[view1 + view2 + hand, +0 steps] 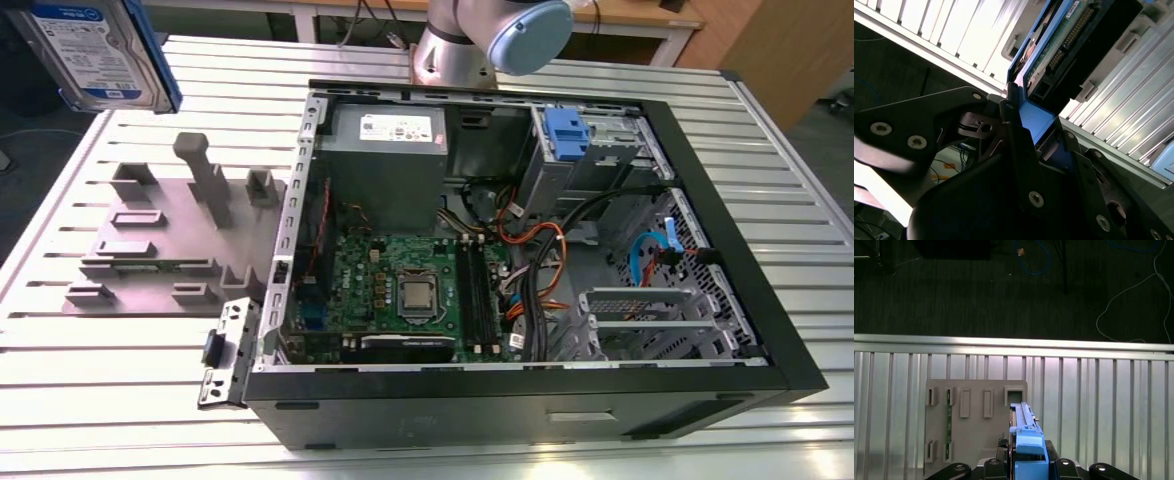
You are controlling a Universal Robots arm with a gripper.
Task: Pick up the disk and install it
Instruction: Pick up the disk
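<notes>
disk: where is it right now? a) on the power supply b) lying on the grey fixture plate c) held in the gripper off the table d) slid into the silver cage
c: in the exterior view the disk is up clear of the table, and in the second wrist view the gripper clamps its blue frame

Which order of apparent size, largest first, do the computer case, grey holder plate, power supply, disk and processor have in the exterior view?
1. computer case
2. grey holder plate
3. power supply and disk: these look alike. The disk is cut by the picture's edge and perhaps nearer the camera, so no ranking.
4. processor
</notes>
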